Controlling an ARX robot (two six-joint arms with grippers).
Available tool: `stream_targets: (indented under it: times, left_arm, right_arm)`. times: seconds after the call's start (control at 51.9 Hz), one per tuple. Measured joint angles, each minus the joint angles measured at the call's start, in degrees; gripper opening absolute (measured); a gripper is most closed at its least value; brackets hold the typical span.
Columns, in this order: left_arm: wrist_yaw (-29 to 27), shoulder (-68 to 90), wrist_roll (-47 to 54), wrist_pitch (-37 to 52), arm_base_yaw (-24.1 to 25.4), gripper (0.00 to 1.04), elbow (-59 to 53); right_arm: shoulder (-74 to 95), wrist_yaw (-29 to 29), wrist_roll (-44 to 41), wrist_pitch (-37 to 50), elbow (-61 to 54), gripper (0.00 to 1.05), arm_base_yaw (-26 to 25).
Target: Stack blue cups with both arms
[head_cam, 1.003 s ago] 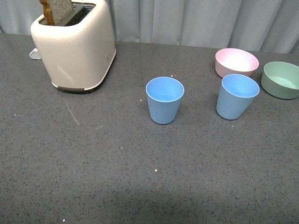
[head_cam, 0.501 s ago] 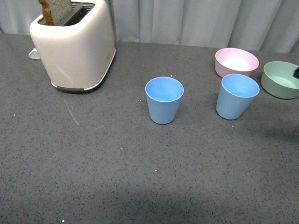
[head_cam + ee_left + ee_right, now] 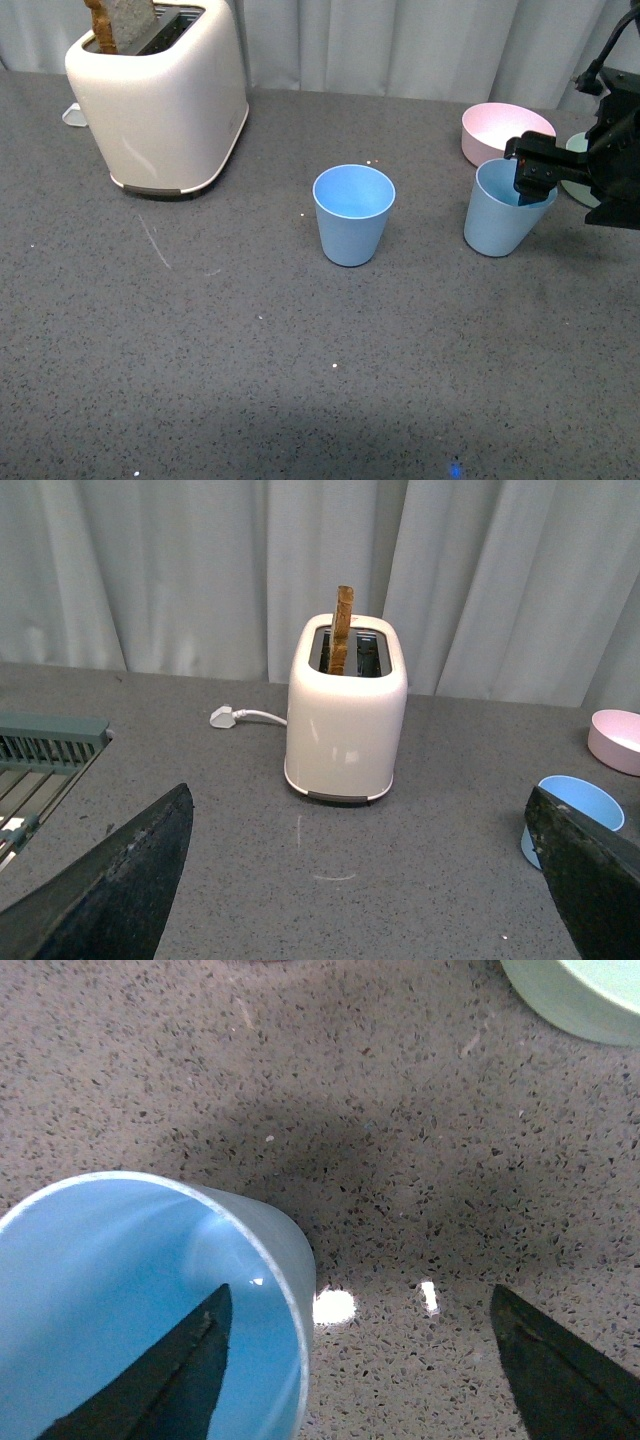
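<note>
Two light blue cups stand upright on the grey table: one in the middle (image 3: 354,215) and one to the right (image 3: 498,215). My right gripper (image 3: 550,185) is open and straddles the right cup's rim on its right side. In the right wrist view one finger (image 3: 170,1380) is inside that cup (image 3: 120,1290), the other finger (image 3: 560,1370) is outside over the table, and the gripper (image 3: 365,1380) holds nothing. My left gripper (image 3: 350,900) is open and empty, and is out of the front view. A blue cup (image 3: 572,800) shows beside its finger (image 3: 590,870).
A cream toaster (image 3: 160,95) with toast stands at the back left and also shows in the left wrist view (image 3: 345,720). A pink bowl (image 3: 500,128) and a green bowl (image 3: 580,995) sit behind the right cup. A green rack (image 3: 45,745) lies far left.
My right arm has come into the front view from the right, and one of its fingers now dips into the right cup. Both cups stand where they did.
</note>
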Motion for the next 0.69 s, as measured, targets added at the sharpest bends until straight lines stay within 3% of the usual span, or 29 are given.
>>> stream_targets:
  times: [0.193, 0.405, 0.579, 0.694]
  left_arm:
    - [0.0, 0.0, 0.0, 0.0, 0.0, 0.98, 0.0]
    - [0.0, 0.0, 0.0, 0.0, 0.0, 0.98, 0.0]
    - [0.0, 0.0, 0.0, 0.0, 0.0, 0.98, 0.0]
    - [0.0, 0.0, 0.0, 0.0, 0.0, 0.98, 0.0]
  right_arm:
    - [1.4, -0.3, 1.0, -0.7, 1.6, 0.43, 0.2]
    - [1.4, -1.2, 2.3, -2.0, 3.0, 0.04, 0.5]
    - [0.5, -3.9, 3.5, -3.2, 3.0, 0.01, 0.3]
    - [-3.6, -10.6, 5.4, -3.7, 2.9, 0.01, 0.2]
